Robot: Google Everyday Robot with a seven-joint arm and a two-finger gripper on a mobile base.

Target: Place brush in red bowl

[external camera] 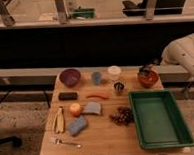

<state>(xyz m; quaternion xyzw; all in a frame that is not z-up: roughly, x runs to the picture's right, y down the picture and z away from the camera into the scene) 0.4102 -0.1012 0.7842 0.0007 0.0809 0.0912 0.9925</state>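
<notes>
Near edge of counter (110, 138): fork (65, 142), well left of tray (158, 120).
Next back: blue sponge (77, 125) and banana (59, 119), left of tray. Grapes (123, 116) sit just beside tray's left wall.
Then apple (75, 109) and grey sponge (92, 109), left of tray.
Further back: black block (67, 96) and red chili (97, 96). Small tin (119, 87) is just off tray's far-left corner.
Back row: purple bowl (70, 77), blue cup (96, 78), white cup (114, 72), all beyond and left of tray.
Red bowl (148, 82) is just beyond tray's far edge.

Tool (151, 66) comes in from the right and hangs well above the red bowl's far rim, beyond tray. It's clamped tight. The dark lump at its tip reads as the brush (146, 71), over the bowl's far side and not down in it. Can't separate brush from tool, or head from handle. No brush elsewhere on counter.

Handling, my read:
- Brush is probably light, rigid and small, so a short drop shouldn't hurt it.
- The thin handle can pivot in a two-point pinch. A better hold is the handle close to the head, or across the blocky head.
- The red bowl looks light and could skid if its rim gets clipped.

Next: centre over the bowl, go lower, release. Letting go at the rim risks a bounce onto counter or tray.
</notes>
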